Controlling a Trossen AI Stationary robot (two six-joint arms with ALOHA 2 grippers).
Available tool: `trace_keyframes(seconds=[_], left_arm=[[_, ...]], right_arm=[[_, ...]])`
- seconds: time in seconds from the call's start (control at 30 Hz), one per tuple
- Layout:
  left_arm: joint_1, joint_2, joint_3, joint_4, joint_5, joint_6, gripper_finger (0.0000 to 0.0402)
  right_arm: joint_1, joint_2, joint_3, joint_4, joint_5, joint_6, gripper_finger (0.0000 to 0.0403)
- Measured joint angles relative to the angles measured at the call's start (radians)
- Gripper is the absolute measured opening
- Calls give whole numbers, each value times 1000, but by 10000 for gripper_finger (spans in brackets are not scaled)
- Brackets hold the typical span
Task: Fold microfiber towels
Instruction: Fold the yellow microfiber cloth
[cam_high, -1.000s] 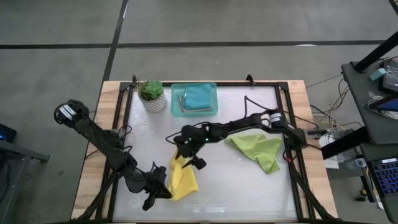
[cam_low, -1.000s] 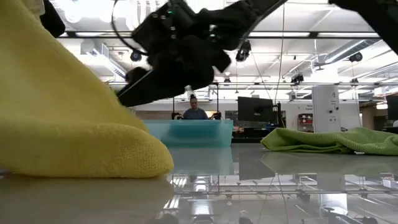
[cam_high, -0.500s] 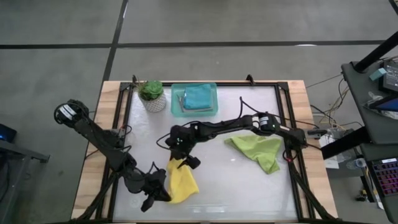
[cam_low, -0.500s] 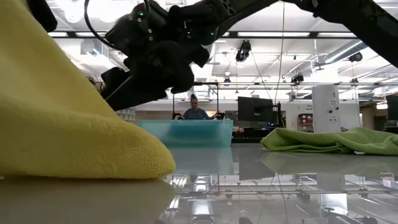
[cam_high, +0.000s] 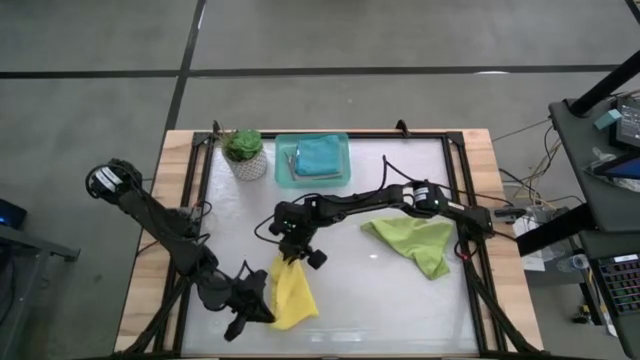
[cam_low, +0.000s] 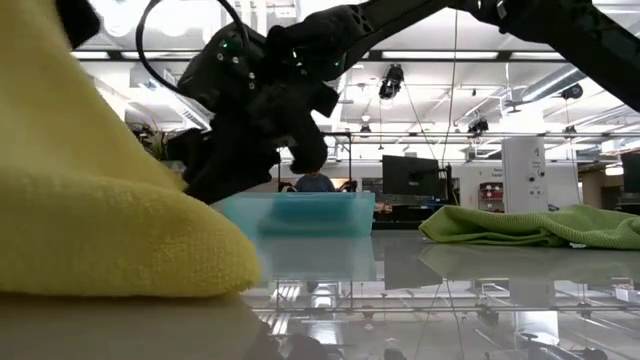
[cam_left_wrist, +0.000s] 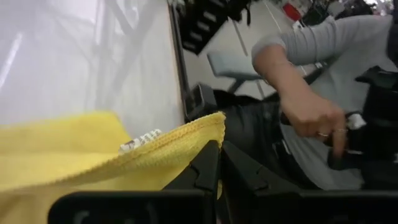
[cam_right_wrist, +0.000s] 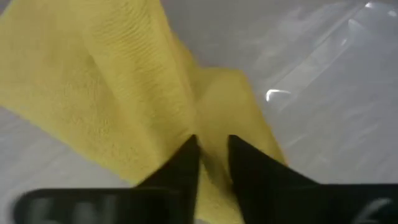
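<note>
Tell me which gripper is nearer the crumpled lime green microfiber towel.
Right. The right gripper pinches the yellow towel just across a bare gap from the lime green towel; the left gripper sits at the table's front-left, beyond the yellow towel.

- The table (cam_high: 360, 300) has a glossy white top inside a black frame, with a light wood border showing along the sides.
- Yellow towel (cam_high: 290, 292) sits bunched up near the front edge, left of centre.
- Lime green towel (cam_high: 415, 242) is lying crumpled over on the right.
- Teal tray (cam_high: 285, 160) at the back, with folded teal-blue towels (cam_high: 322, 156) in it.
- Small potted plant (cam_high: 244, 152) just beside the tray.
</note>
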Motion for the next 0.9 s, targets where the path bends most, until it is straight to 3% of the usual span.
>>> trace_keyframes(seconds=[0.1, 0.33, 0.6, 0.9], left_arm=[[15, -25, 0, 0, -26, 15, 0], [14, -135, 0, -38, -188, 92, 0], [14, -326, -1, -168, -352, 132, 0], [16, -542, 1, -191, -535, 338, 0]], right_arm=[[0, -28, 0, -93, 4, -22, 19], [0, -168, -1, -276, 18, 2, 9], [17, -374, -45, -401, 275, 80, 9], [19, -589, -144, -405, 597, 226, 9]])
